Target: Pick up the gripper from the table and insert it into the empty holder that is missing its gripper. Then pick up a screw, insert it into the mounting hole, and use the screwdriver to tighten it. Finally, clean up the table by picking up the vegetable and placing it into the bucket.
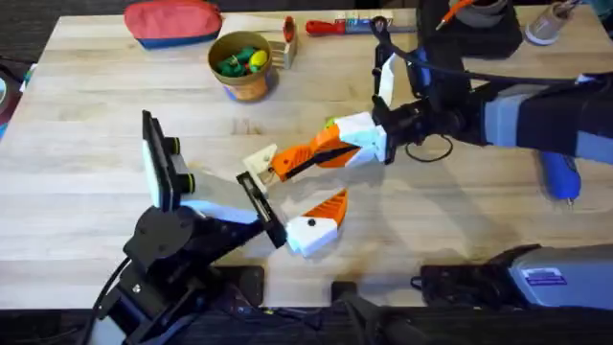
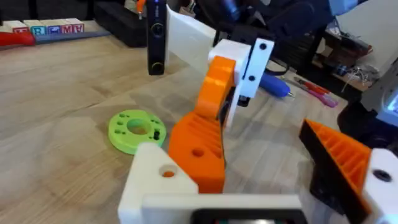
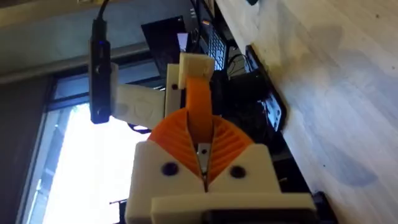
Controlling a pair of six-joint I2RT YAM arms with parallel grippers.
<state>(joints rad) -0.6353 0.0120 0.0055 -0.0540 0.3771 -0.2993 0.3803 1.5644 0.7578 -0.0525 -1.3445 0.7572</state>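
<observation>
Mid-table, we see the right gripper (image 1: 330, 151) pinching the gripper (image 1: 299, 159), orange pads closed on it, its wide base seated against the holder (image 1: 259, 161) on the left gripper (image 1: 287, 196). Left jaws spread wide. Bucket (image 1: 243, 65) sits at the far side with vegetables inside; screwdriver (image 1: 560, 176) lies at the right.

**Centre crowded, near-left and far-left table open**

Mid-table, the right gripper (image 1: 321, 153) and the left gripper (image 1: 287, 196) meet, blocking passage there. A green disc (image 2: 137, 129) lies just beside them. Along the far edge stand the bucket (image 1: 244, 65) and a red pouch (image 1: 174, 21). The screwdriver (image 1: 560, 177) lies at right. Bare table (image 1: 77, 144) spreads left.
</observation>
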